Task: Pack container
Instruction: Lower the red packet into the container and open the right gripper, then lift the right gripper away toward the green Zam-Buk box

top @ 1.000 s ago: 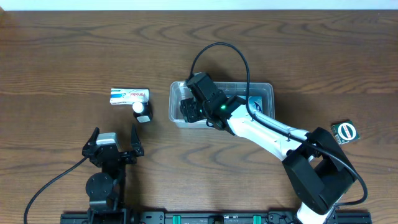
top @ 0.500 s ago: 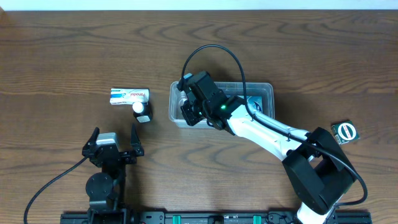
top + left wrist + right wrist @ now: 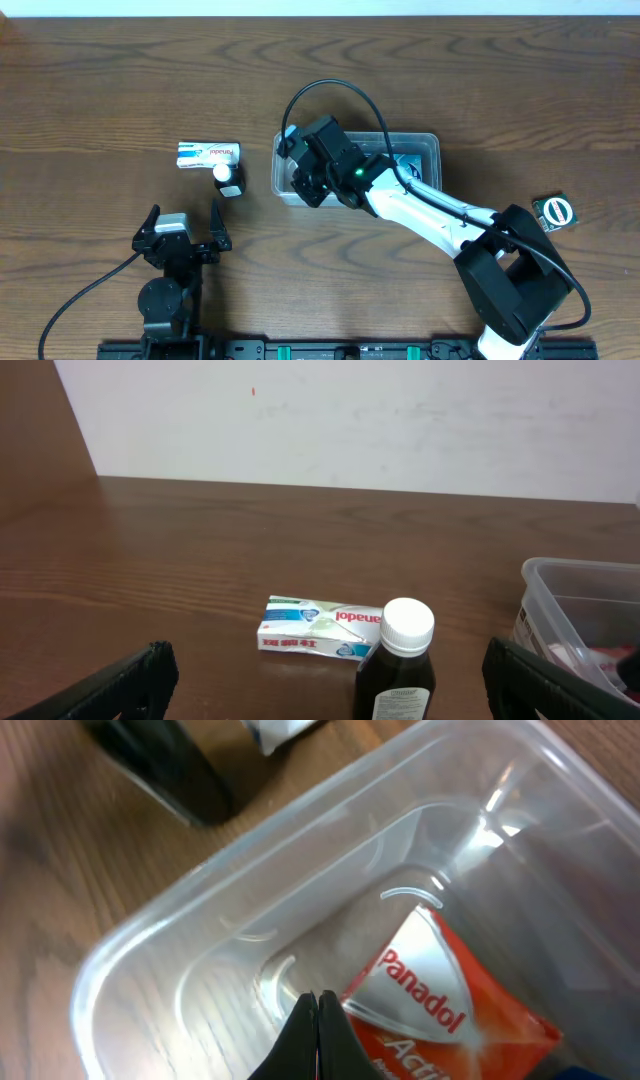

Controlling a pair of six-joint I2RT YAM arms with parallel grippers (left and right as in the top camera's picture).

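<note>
The container (image 3: 424,147) is a clear plastic tub in the middle of the table. A red Panadol box (image 3: 440,1005) lies flat on its floor. My right gripper (image 3: 304,180) hangs over the tub's left end. In the right wrist view its jaws (image 3: 318,1012) are pressed together with nothing between them, just left of the red box. A white Panadol box (image 3: 209,154) and a dark bottle with a white cap (image 3: 229,180) stand left of the tub. My left gripper (image 3: 183,228) rests open near the front edge, with the bottle (image 3: 397,670) ahead of it.
A small green and white packet (image 3: 553,212) lies at the far right of the wooden table. A black cable loops above the right arm. In the left wrist view the white box (image 3: 320,627) lies behind the bottle and the tub's corner (image 3: 575,600) shows at right.
The right gripper's jaws have closed, empty, and the arm has shifted slightly left over the tub's left end. The left arm has not moved.
</note>
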